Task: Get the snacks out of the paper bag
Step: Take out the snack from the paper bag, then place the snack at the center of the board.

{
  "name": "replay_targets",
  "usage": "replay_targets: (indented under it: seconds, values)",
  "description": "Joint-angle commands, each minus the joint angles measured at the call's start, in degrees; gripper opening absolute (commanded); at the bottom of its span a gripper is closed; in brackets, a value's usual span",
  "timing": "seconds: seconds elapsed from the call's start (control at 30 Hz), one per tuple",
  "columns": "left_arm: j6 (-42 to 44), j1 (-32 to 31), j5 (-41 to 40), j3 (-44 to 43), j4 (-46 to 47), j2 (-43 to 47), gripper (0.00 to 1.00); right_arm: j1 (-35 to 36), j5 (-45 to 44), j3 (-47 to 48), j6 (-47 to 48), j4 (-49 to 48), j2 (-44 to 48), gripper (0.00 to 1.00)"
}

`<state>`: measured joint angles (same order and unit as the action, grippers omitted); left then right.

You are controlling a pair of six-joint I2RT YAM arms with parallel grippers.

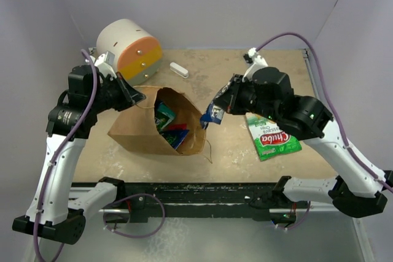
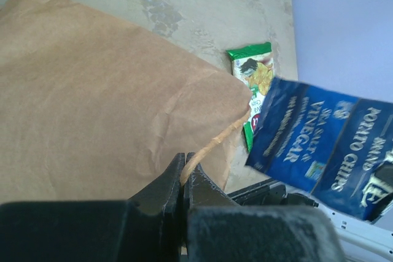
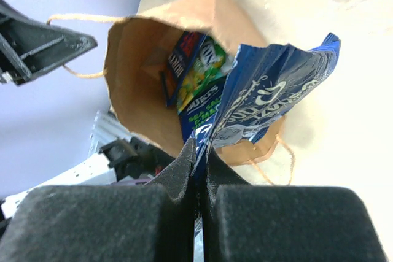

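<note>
The brown paper bag (image 1: 138, 128) lies on its side left of the table's centre, mouth toward the right, with several packets (image 1: 167, 121) inside. My left gripper (image 1: 136, 98) is shut on the bag's twisted handle (image 2: 212, 145) at its upper rim. My right gripper (image 1: 216, 110) is shut on a blue chip packet (image 1: 212, 115) and holds it just outside the bag's mouth; the packet also shows in the right wrist view (image 3: 270, 99) and the left wrist view (image 2: 319, 145). A green chip bag (image 1: 271, 134) lies flat on the table to the right.
A white-and-orange cylinder (image 1: 130, 50) stands at the back left. A small white bar (image 1: 179, 70) lies behind the bag. The bag's second handle (image 1: 206, 148) trails on the table by its mouth.
</note>
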<state>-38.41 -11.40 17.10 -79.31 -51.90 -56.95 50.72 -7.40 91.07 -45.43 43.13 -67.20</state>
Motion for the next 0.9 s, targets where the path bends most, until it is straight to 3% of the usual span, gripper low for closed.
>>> replay_targets:
  seconds: [0.0,0.2,0.5,0.7,0.87]
  values:
    - [0.52,-0.20,-1.82,-2.18,2.82,-1.12,0.00,-3.35,-7.59,6.20,4.72,5.24,0.32,0.00]
    - [3.01,-0.20,-2.46,-3.82,3.09,-3.69,0.00,-17.90,-3.11,2.89,7.66,5.43,0.62,0.00]
    - [6.64,-0.20,1.36,-3.00,7.28,-4.09,0.00,-33.45,-1.03,-5.25,11.84,-1.73,-4.38,0.00]
    - [6.73,-0.20,1.99,1.38,13.93,-0.25,0.00,-45.16,11.63,-9.95,10.97,-11.04,-8.44,0.00]
    - [6.76,-0.12,1.62,3.19,15.82,1.52,0.00,-49.81,18.92,-10.74,8.35,-14.85,-11.73,0.00]
